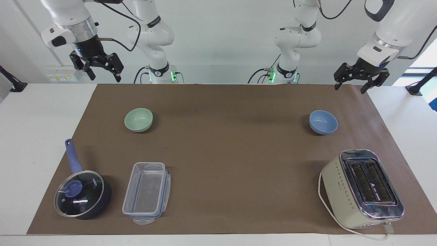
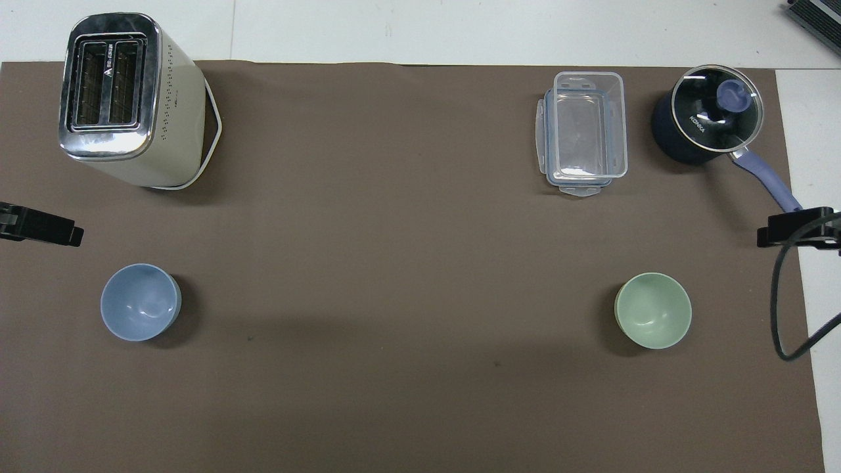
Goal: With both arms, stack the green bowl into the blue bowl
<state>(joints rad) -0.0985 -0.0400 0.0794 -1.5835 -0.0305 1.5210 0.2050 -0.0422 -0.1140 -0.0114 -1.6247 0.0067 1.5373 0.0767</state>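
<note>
The pale green bowl (image 1: pixel 138 119) stands upright and empty on the brown mat (image 1: pixel 225 143) toward the right arm's end; it also shows in the overhead view (image 2: pixel 653 319). The periwinkle-blue bowl (image 1: pixel 323 122) stands upright and empty toward the left arm's end, about as near to the robots; it also shows in the overhead view (image 2: pixel 140 301). My right gripper (image 1: pixel 104 74) hangs open and empty, raised over the mat's right side in the overhead view. My left gripper (image 1: pixel 350 88) hangs open and empty over the other side. Both are well apart from the bowls.
A cream and chrome toaster (image 1: pixel 362 188) stands farther from the robots than the blue bowl. A clear plastic container (image 1: pixel 146 193) and a dark blue glass-lidded saucepan (image 1: pixel 82 194) stand farther from the robots than the green bowl. White table borders the mat.
</note>
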